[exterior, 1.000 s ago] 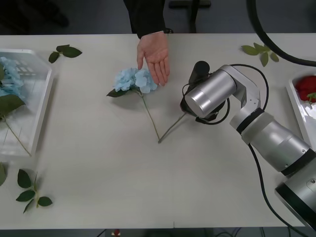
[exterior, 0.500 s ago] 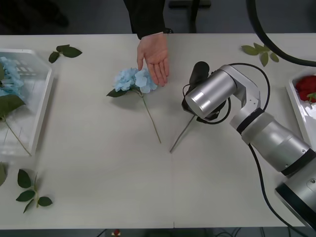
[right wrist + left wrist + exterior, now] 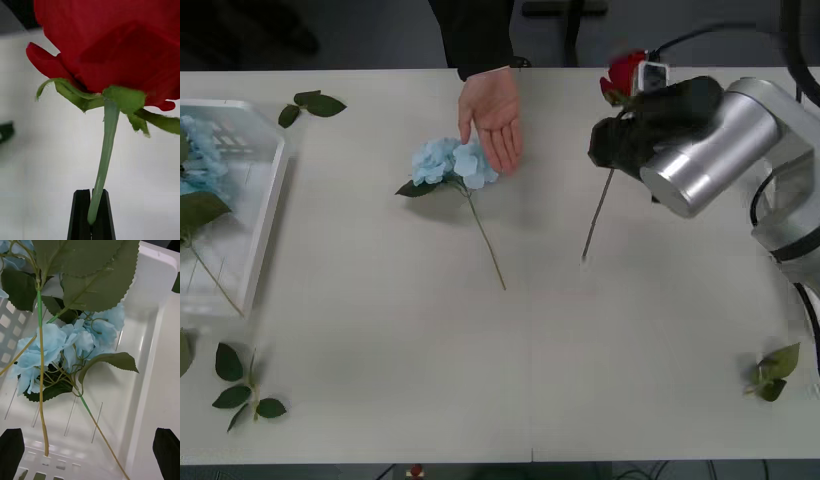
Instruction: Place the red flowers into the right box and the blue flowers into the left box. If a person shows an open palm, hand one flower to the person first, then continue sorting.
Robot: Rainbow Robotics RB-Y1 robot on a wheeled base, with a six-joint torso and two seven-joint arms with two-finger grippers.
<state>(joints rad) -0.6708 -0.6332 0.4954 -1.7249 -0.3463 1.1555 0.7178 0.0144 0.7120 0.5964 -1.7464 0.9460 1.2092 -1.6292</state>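
1. The left gripper [image 3: 90, 453] hovers over the left box [image 3: 268, 190], fingers spread, holding nothing
2. An open palm [image 3: 493, 115] rests beside a blue flower [image 3: 452, 162] on the surface
3. The right gripper [image 3: 91, 215] pinches a red flower [image 3: 624, 72] aloft; handover seems next, calling for a reach toward that palm

Even, diffuse overhead light falls on the pale bench [image 3: 380, 350], leaving only faint soft shadows beside the stems. In the right wrist view the red rose [image 3: 112, 48] is close and soft-focused, its background blurred. The left box [image 3: 150, 333] shows mild glare on its rim.
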